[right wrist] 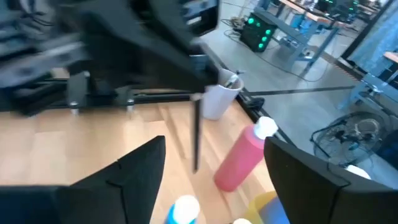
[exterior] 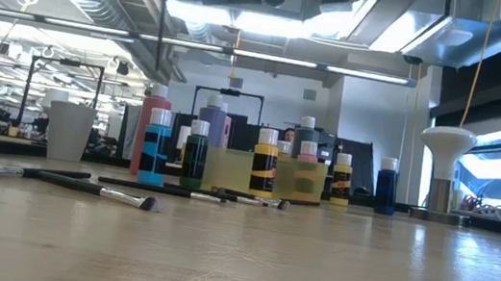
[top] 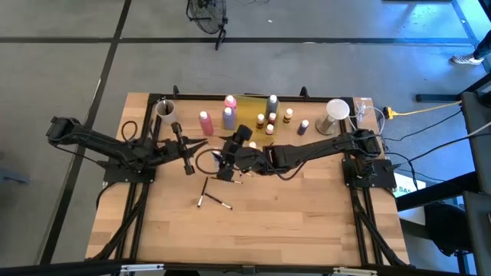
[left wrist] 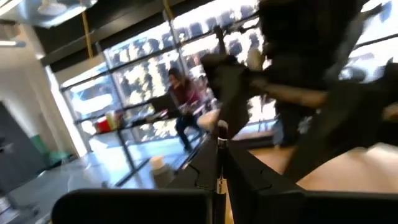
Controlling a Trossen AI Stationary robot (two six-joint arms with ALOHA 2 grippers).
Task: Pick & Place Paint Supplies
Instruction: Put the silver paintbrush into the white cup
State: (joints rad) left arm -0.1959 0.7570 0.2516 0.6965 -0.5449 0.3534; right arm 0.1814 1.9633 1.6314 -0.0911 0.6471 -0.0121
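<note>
My left gripper is shut on a thin dark brush at the table's middle-left. My right gripper is open and hovers just right of it, touching nothing; its wrist view shows that brush ahead of its fingers. Two more brushes lie flat on the near table, and several brushes show in the low view. Pink bottle, purple bottle and grey bottle stand upright by the yellow tray, among small white-capped bottles. My left gripper pinches the brush's shaft between its two shut fingers, coming level from the table's left. The fingers lie across the brush, and both its ends stick out past them, the white tip on one side. The brush looks lifted off the table.
A white cup with a brush in it stands at the far left. An upturned pale cup stands at the far right. A dark cable loop lies between the grippers. Bare wood spreads toward the near edge.
</note>
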